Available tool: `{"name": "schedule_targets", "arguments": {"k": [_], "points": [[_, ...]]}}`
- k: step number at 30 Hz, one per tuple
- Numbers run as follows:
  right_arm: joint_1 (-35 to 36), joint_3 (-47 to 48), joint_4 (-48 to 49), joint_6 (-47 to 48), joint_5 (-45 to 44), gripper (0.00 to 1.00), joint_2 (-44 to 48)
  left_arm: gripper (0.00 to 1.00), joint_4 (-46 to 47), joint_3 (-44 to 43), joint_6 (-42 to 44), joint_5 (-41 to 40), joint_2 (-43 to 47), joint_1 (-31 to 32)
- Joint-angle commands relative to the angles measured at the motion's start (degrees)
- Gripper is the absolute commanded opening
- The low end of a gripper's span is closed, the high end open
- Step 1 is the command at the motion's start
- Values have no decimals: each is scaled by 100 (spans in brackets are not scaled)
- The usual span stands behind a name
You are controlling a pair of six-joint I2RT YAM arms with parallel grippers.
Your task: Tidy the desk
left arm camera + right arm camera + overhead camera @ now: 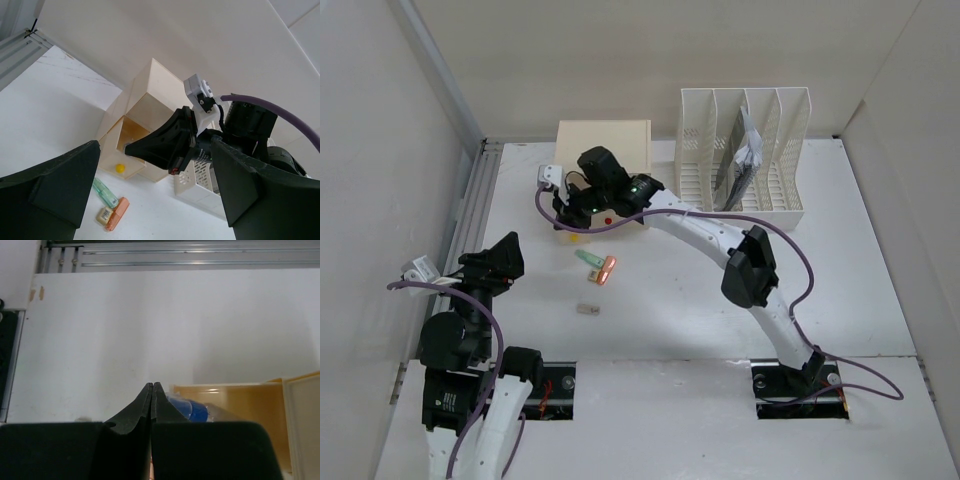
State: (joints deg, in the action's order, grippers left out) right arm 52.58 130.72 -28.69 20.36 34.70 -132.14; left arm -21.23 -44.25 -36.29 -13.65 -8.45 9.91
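- Top view: the desk (660, 320) is a large, flat, white tabletop. It is enclosed by pale walls and fills the frame from the upper centre down to the arm bases.
- Top view only: a white file rack (745, 190) stands at the upper right with a dark item (738, 165) in one slot. A small beige piece (586, 310) lies alone at centre-left.
- Top view: the right arm extends toward the upper left to a cream drawer box (603, 140). The left gripper (503, 255) sits near the left edge, well apart from the box.
- Left wrist view: the left gripper's fingers are spread wide, with nothing between them.
- Left wrist view, in closer detail than the top view: the open drawer (111, 142) has a yellow knob on its front. A green tube (105, 192) and an orange item (119, 211) lie together on the desk just in front of it.
- Right wrist view: the right gripper (152, 390) has its fingers pressed together, and nothing is visible between them.
- Right wrist view only: a blue object (192, 411) lies in the drawer at the lower right, and a metal rail (175, 260) runs along the top of the frame.
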Motion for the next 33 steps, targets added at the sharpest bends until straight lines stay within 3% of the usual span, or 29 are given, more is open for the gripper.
{"name": "schedule_targets", "arguments": {"k": [1,20,28,33], "points": [[42,279,442,-129,-454,0,-23,91,172,-40,35,3,97,28],[42,42,443,-190,-1607,0,56,91,120,-40,35,3,98,28],[94,-81,452,-190,-299,0,232,91,119,-40,35,3,150,28],[95,-134,390,-85,-227,0,285,91,119,-40,35,3,150,28]]}}
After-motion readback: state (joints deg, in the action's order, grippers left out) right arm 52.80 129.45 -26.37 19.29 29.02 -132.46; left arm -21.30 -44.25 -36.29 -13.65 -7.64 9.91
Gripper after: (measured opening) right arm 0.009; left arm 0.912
